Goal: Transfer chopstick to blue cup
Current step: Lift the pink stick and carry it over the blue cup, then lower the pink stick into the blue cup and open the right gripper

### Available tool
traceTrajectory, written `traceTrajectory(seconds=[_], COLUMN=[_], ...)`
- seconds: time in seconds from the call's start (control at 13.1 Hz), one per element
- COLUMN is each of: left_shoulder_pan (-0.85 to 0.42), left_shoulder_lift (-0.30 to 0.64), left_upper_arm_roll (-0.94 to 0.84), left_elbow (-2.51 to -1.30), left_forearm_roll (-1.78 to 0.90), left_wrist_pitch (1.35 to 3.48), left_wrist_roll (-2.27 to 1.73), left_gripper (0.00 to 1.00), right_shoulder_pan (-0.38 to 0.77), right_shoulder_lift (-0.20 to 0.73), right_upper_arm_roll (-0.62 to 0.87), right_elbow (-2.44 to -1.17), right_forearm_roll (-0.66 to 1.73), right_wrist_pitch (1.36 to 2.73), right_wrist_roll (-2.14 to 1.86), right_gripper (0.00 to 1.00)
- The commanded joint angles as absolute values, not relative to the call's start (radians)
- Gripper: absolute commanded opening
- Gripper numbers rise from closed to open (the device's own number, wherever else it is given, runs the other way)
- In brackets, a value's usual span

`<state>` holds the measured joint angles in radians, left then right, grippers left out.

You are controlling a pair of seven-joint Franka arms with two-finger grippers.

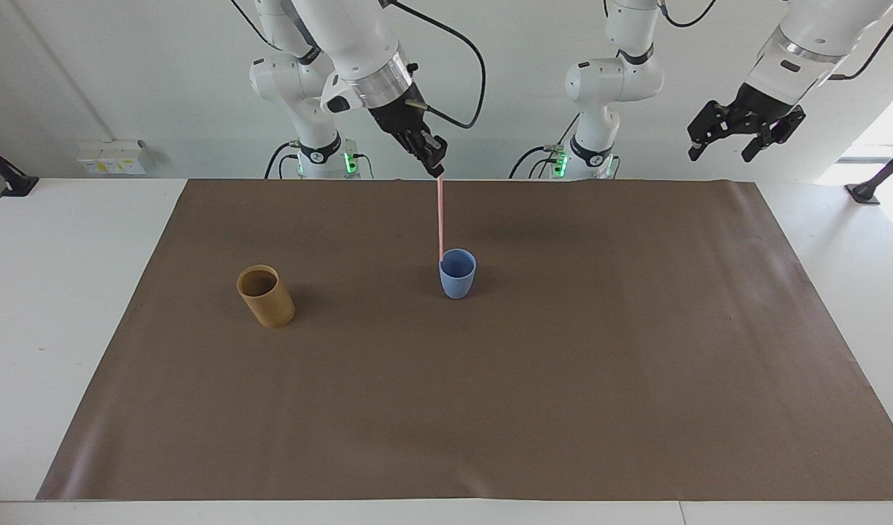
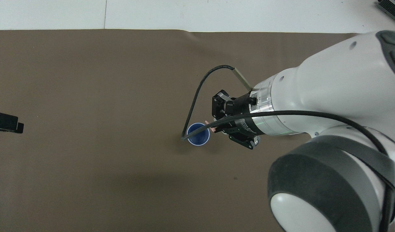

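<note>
From the facing view I see my right end effector (image 1: 437,169) pinching the top of the thin pale-pink chopstick (image 1: 440,219), which hangs upright, its lower tip at the rim of the small light-blue tumbler (image 1: 458,275). The tan-brown cylindrical cup (image 1: 266,296) stands empty on the brown-papered bench (image 1: 563,379). My left end effector (image 1: 730,142) waits raised, spread.

From overhead, the right end effector's cable crosses the blue tumbler; I can read no writing.
</note>
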<state>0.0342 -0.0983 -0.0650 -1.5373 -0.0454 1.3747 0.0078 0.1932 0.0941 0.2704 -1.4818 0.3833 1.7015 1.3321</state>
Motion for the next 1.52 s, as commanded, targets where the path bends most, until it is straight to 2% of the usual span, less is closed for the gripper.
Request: traceTrajectory(seconds=[0.0,0.38,0.61,1.22,1.45], left_shoulder_pan=[0.046,0.043,0.044,0.044,0.044], left_shoulder_lift=[-0.107,-0.107,-0.107,-0.107,-0.107], left_upper_arm_roll=[-0.06,-0.061,-0.061,-0.061,-0.061], left_elbow=[-1.536,-1.536,-1.536,-1.536,-1.536], left_forearm_roll=[-0.055,-0.054,-0.054,-0.054,-0.054], left_wrist_pitch=[1.358,1.358,1.358,1.358,1.358], left_wrist_roll=[0.012,0.012,0.012,0.012,0.012], left_gripper=[1.0,1.0,1.0,1.0,1.0], right_shoulder_pan=[0.215,0.241,0.239,0.235,0.233], right_shoulder_lift=[0.129,0.124,0.115,0.118,0.12], right_upper_arm_roll=[0.272,0.27,0.27,0.27,0.27], right_elbow=[-1.488,-1.594,-1.612,-1.606,-1.605], right_forearm_roll=[0.437,0.417,0.402,0.4,0.4], right_wrist_pitch=[1.724,1.752,1.752,1.75,1.75], right_wrist_roll=[1.367,1.35,1.347,1.336,1.335], right_gripper=[0.0,0.0,0.0,0.17,0.18])
